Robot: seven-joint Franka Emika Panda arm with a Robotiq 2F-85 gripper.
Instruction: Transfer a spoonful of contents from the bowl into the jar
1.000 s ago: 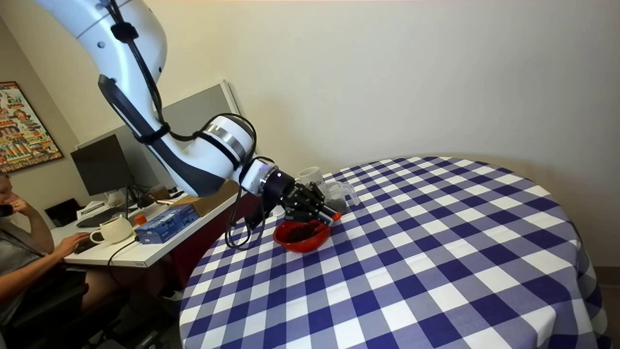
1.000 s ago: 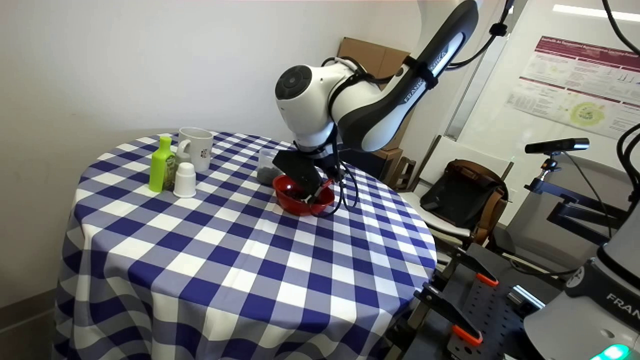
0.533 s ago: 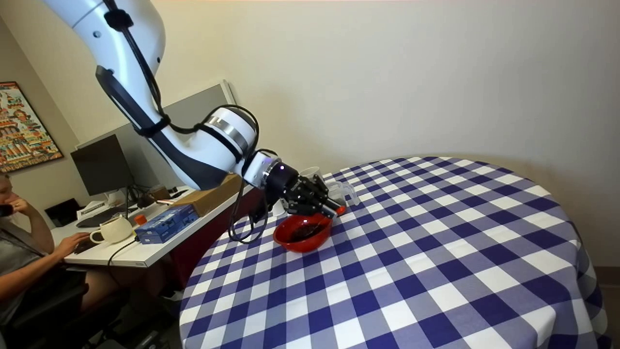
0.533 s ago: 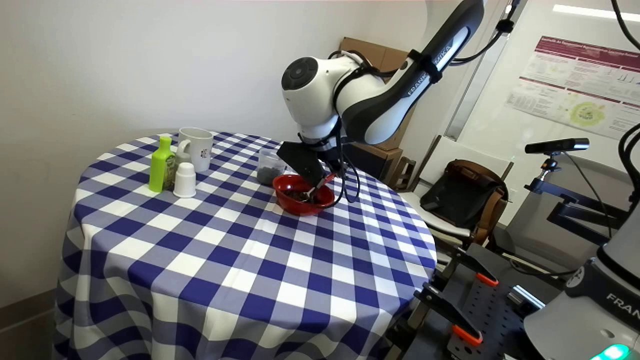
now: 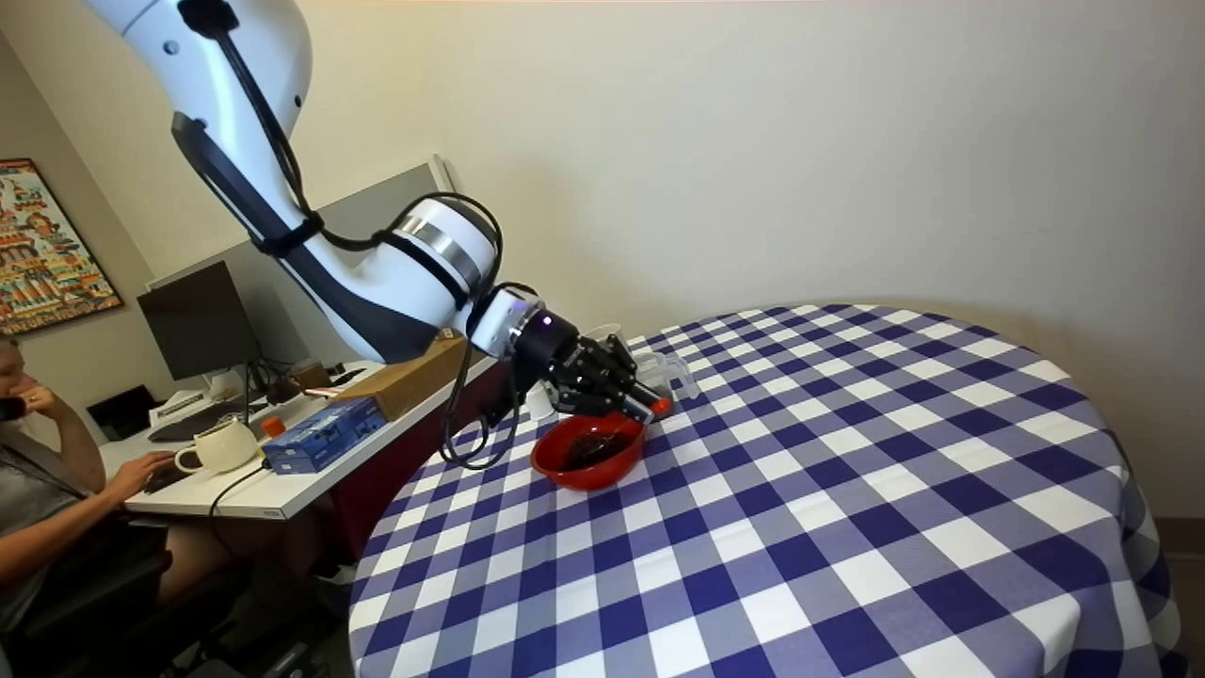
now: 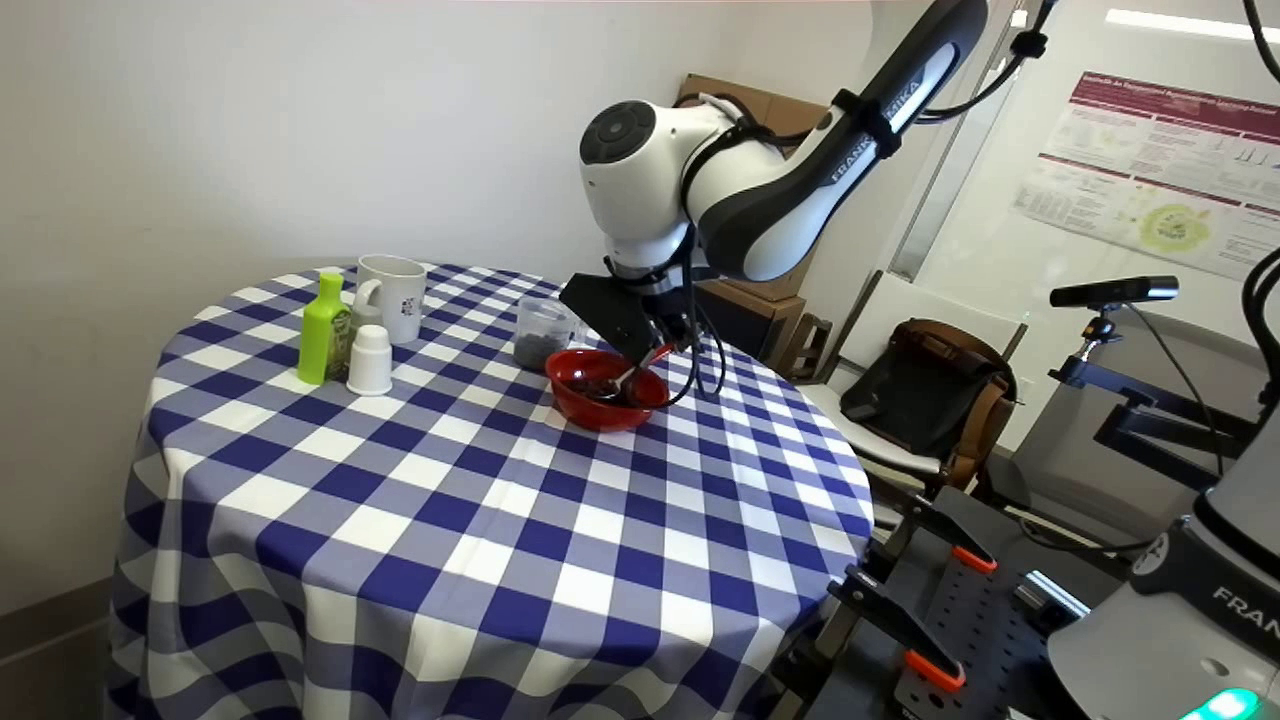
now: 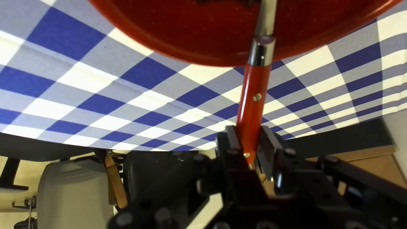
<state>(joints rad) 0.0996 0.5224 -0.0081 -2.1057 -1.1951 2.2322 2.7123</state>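
Observation:
A red bowl with dark contents stands on the checkered table. It also shows in an exterior view and in the wrist view. My gripper is shut on the red handle of a metal spoon. The spoon slants down over the bowl's rim, its metal part inside the bowl near the dark contents. Its head is out of the wrist view and hard to make out elsewhere. A clear jar with dark grey contents stands just behind the bowl. The gripper partly hides it in an exterior view.
A white mug, a green bottle and a white shaker stand together on the table. A loop of arm cable hangs beside the bowl. A person sits at a desk off the table.
My gripper and wrist have risen a little and pulled back from the bowl. The spoon has lifted with them, and more of it and the contents shows. The bowl and jar have stayed put.

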